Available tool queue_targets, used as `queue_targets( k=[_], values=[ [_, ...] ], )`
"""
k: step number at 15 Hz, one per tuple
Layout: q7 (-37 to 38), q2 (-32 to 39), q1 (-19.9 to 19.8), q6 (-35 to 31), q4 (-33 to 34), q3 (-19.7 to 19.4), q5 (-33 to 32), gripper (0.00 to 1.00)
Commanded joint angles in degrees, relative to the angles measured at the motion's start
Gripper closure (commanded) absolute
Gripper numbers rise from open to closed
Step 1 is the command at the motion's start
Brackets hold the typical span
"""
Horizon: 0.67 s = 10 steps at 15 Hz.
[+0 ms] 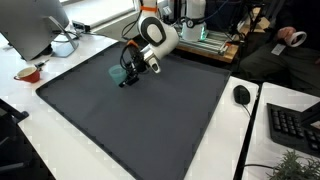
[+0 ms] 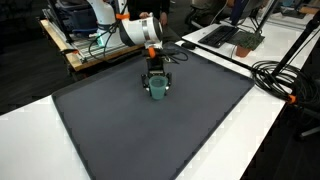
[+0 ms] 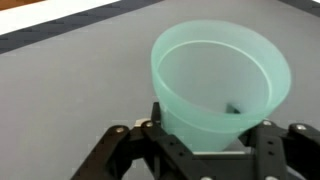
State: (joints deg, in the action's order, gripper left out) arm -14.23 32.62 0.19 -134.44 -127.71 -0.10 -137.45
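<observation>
The white worktop [image 1: 45, 145] fills both exterior views and carries a large dark grey mat [image 1: 150, 120] that covers most of it. The same mat lies behind the hand in the wrist view, with a white strip of worktop along its far edge.

The robot arm [image 1: 158, 35] comes in from the far side and bends down over the far part of the mat. In an exterior view a monitor [image 1: 30, 25] stands at the far left corner, off the mat. A black keyboard [image 1: 295, 125] lies at the right edge, well apart from the arm.

The hand [image 3: 208, 140] points more sideways than down and is clenched around a translucent green cup [image 3: 220, 80], a finger on each side of its narrow lower part. The cup is tilted, its wide mouth turned toward the wrist camera. It sits low over the far part of the mat [image 2: 150, 130]; whether it touches the mat cannot be told.

A computer mouse [image 1: 241, 94] rests on the white worktop just right of the mat.
</observation>
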Motion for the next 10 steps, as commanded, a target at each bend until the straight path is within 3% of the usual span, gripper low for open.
queue_targets(
  k=[1,10],
  values=[
    [-0.7,-3.7,0.4,0.0,-3.1,0.2,1.8,0.58],
    [-1.1,-7.0,0.7,0.1,-5.9,0.5,2.9,0.58]
  ],
)
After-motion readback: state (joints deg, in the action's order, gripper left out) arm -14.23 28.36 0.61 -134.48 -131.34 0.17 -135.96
